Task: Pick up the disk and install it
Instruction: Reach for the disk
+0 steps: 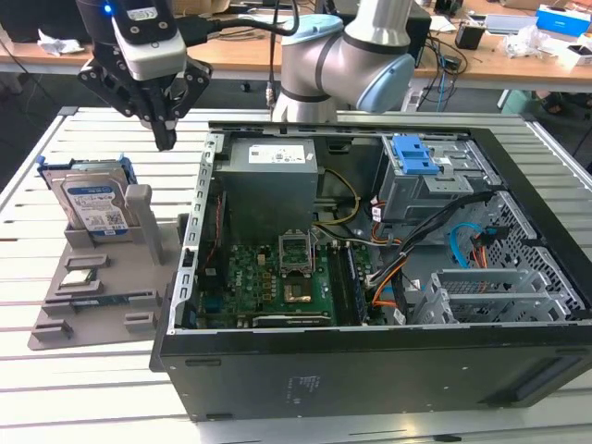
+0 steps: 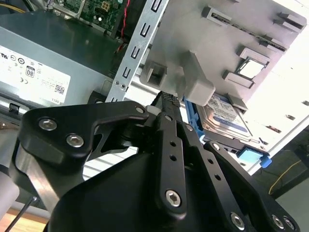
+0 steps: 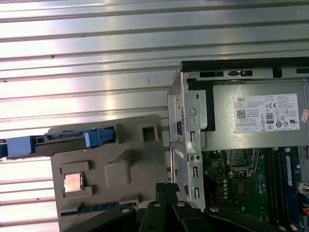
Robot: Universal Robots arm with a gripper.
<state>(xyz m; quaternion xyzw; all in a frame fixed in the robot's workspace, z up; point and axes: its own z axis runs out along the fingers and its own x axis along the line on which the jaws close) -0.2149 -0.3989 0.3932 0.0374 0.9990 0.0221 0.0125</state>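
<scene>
Exterior view shows you the disk (image 1: 92, 202) standing on its edge in a slot at the far end of a grey holder (image 1: 92, 296). Its white and blue label faces the camera, and a blue frame runs along its sides. In the second wrist view you can see the disk (image 2: 226, 116) leaning in that same holder, and in the first wrist view you see the disk (image 3: 63, 141) from its thin edge.

The holder lies flat on the bench (image 1: 92, 393), just beside the open computer case (image 1: 370, 375), on the exterior view's left of it.

Your tool (image 1: 166, 139) hangs in the air above the gap between the holder and the case. It is apart from the disk and touches nothing. Its two fingers are pressed together with nothing between them.

Inside the case you can see a grey power box (image 1: 268, 185), a green board (image 1: 268, 282) and a blue latch (image 1: 413, 157).
</scene>
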